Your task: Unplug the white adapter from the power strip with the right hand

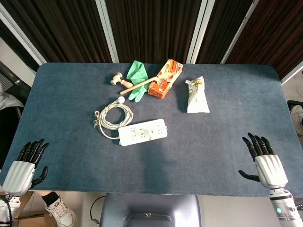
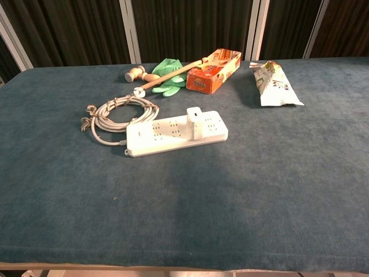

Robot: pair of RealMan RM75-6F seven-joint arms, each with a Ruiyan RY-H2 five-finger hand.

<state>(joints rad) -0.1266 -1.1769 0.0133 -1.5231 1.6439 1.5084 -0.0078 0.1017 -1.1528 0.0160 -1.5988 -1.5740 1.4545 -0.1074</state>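
Right hand (image 1: 267,163) hovers above the table (image 1: 222,137) edge, fingers spread and holding nothing. Well away toward its inner side and further from the robot, the white adapter (image 2: 194,123) stands upright, plugged into the power strip (image 2: 176,134). Left hand (image 1: 26,168) is likewise spread and empty.
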